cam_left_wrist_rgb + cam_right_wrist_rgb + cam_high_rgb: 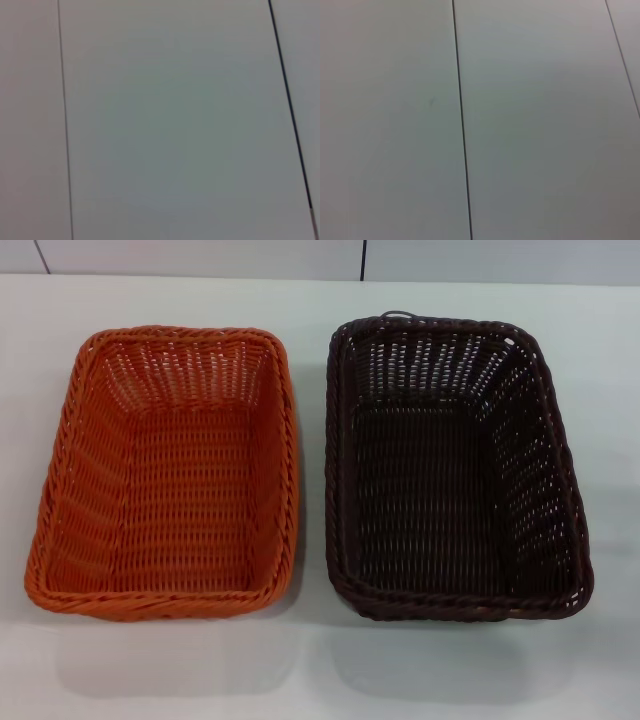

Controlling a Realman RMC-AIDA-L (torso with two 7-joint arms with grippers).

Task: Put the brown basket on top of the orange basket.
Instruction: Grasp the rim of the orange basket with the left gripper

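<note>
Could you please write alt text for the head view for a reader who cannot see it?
Two empty woven baskets sit side by side on a white table, apart: the orange basket on the robot's left, the brown basket on its right. No arm or gripper shows.

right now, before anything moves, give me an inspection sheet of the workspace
surface: white table, both baskets resting on it
job's things: orange basket on the robot's left, brown basket on its right, side by side, a narrow gap between them, both upright and empty, not stacked
clutter: nothing seen
grippers: neither in any view; wrist views show only pale panels with dark seams
cables: nothing seen
surroundings: pale wall panels behind the table
</note>
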